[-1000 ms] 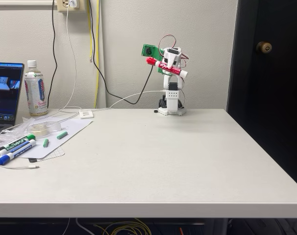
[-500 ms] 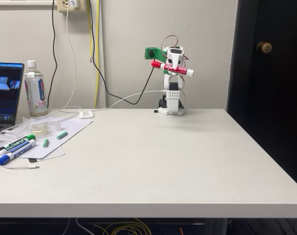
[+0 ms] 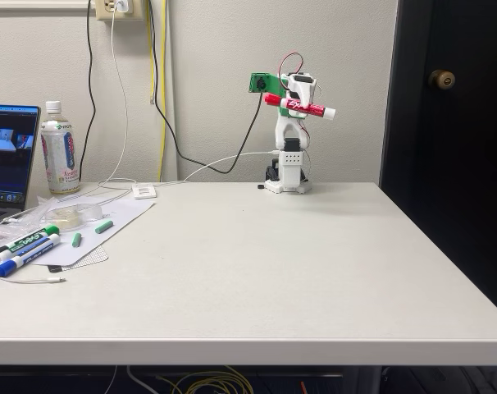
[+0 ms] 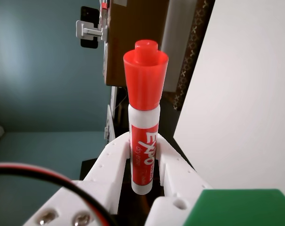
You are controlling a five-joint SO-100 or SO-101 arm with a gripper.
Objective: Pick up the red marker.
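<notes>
The red marker (image 3: 298,107) is held high in the air above the arm's base at the back of the table in the fixed view, nearly level, red cap to the left and white end to the right. My gripper (image 3: 295,96) is shut on its middle. In the wrist view the red marker (image 4: 144,125) stands between the two white fingers (image 4: 109,162), cap end pointing up in the picture and toward the camera, and my gripper (image 4: 142,150) clamps its labelled barrel.
At the table's left edge lie a green-capped marker (image 3: 27,240) and a blue-capped marker (image 3: 23,255) on a white sheet (image 3: 93,234), near a bottle (image 3: 59,150) and a laptop (image 3: 6,160). Cables (image 3: 162,98) hang down the wall behind. A dark door (image 3: 449,90) stands at right.
The arm has risen and turned the gripper a little to the right, carrying the red marker higher. The marker's tilt has flattened slightly.
</notes>
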